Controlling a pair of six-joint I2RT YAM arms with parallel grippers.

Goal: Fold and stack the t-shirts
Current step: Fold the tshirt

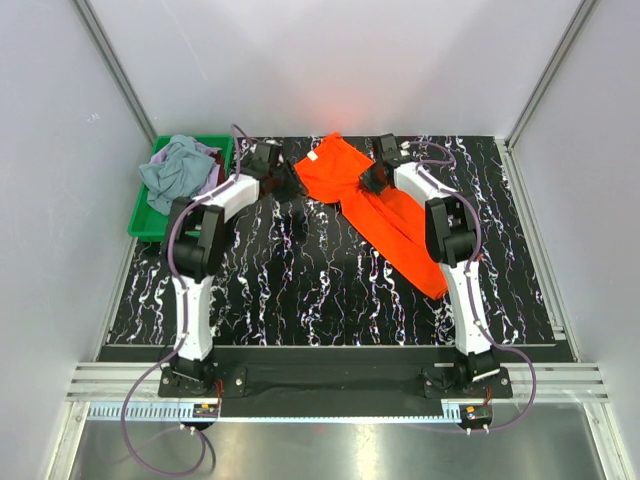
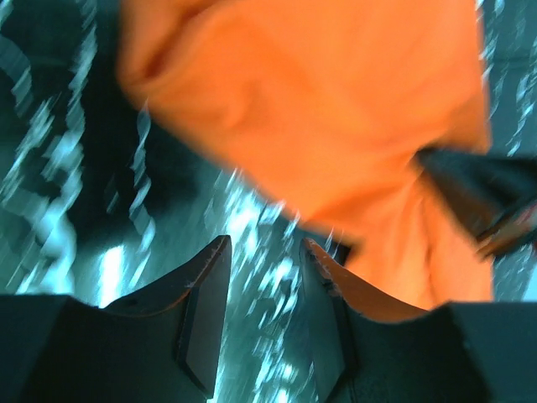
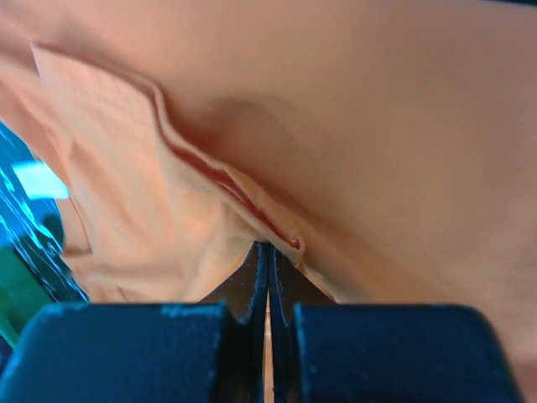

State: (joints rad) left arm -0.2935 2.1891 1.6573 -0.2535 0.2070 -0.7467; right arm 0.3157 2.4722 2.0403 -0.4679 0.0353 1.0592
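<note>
The bright orange-red t-shirt (image 1: 375, 205) lies stretched across the back middle of the black marbled table, running toward the right front. My right gripper (image 1: 372, 180) is shut on a fold of the orange-red t-shirt (image 3: 336, 126), which fills the right wrist view. My left gripper (image 1: 287, 182) is open and empty at the shirt's left edge; its fingers (image 2: 205, 302) hover over bare table, with the shirt (image 2: 319, 109) just beyond them. Grey-blue (image 1: 172, 172), lilac and dark red shirts lie bunched in the green bin.
The green plastic bin (image 1: 142, 222) stands at the table's back left corner, next to the left arm. White walls enclose the table on three sides. The right arm's dark gripper shows at the right of the left wrist view (image 2: 487, 197).
</note>
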